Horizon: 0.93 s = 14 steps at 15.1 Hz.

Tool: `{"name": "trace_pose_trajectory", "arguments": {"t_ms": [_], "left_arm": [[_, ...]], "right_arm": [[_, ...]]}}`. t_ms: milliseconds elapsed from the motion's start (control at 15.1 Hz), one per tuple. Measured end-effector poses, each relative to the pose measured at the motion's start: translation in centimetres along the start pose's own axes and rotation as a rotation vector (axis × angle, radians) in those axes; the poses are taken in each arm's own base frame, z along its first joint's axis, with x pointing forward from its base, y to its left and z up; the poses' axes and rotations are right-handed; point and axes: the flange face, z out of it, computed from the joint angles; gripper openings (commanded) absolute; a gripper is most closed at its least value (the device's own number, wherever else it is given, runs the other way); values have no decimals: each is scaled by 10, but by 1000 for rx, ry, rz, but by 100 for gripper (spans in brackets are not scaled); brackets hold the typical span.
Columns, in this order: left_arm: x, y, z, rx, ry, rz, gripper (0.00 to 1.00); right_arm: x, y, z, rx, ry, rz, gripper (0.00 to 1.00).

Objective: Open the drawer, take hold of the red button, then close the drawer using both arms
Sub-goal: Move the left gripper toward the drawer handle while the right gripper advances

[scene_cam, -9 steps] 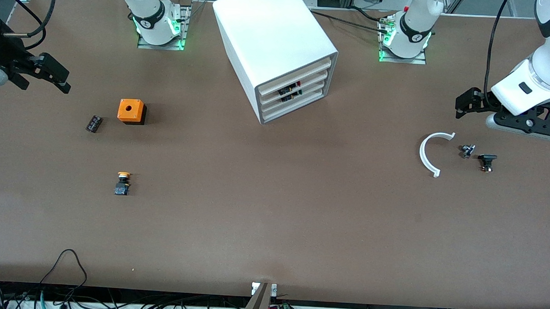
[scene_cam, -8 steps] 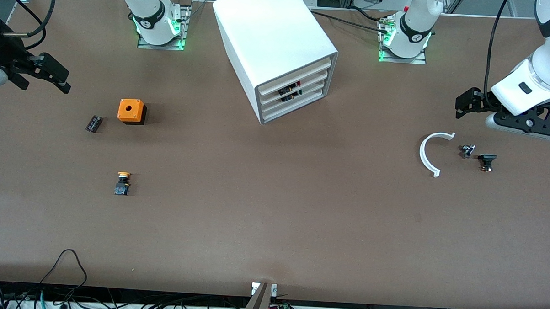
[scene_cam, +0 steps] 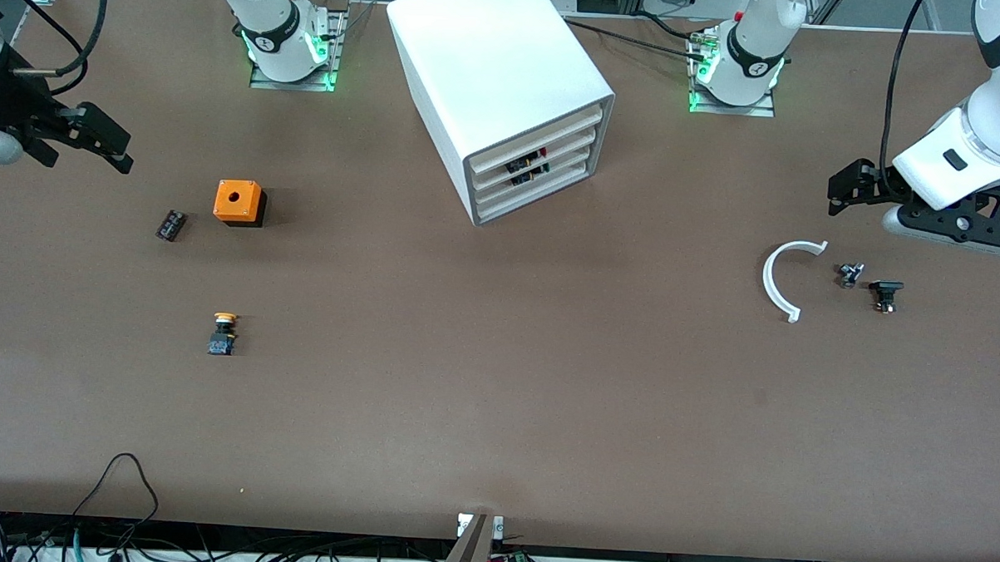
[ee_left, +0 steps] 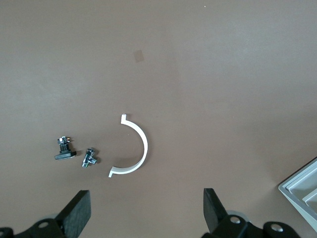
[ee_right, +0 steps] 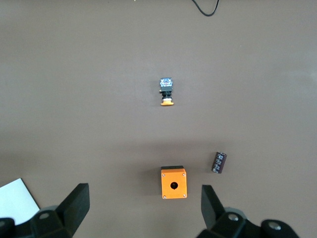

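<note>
The white drawer cabinet stands at the middle of the table near the bases, its drawers pushed in. Dark parts with a bit of red show through a gap in the drawer fronts; the red-capped button is not clearly visible. My left gripper hangs open and empty over the table at the left arm's end, above a white half ring; in the left wrist view the gripper holds nothing. My right gripper hangs open and empty at the right arm's end; it also shows in the right wrist view.
An orange box with a hole, a small dark part and a yellow-capped button lie at the right arm's end. A small metal part and a black part lie beside the half ring.
My right gripper has shifted slightly downward. The left arm and the things on the table have not moved.
</note>
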Motion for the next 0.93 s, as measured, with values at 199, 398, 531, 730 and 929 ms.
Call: {"name": "trace_pose_trajectory", "arguments": {"t_ms": [199, 398, 531, 730, 929], "left_arm": [[-1, 6, 3, -10, -23, 8, 100], [-4, 23, 16, -97, -100, 23, 100], [-3, 40, 30, -153, -159, 42, 100], [0, 71, 57, -302, -259, 69, 100], [4, 95, 87, -492, -317, 78, 100]], "right_arm": [[6, -1, 17, -4, -36, -1, 100], [12, -2, 38, -8, -76, -11, 100], [19, -3, 57, -10, -102, -12, 100], [32, -5, 85, -13, -125, -13, 100], [43, -8, 109, -13, -136, -13, 100]]}}
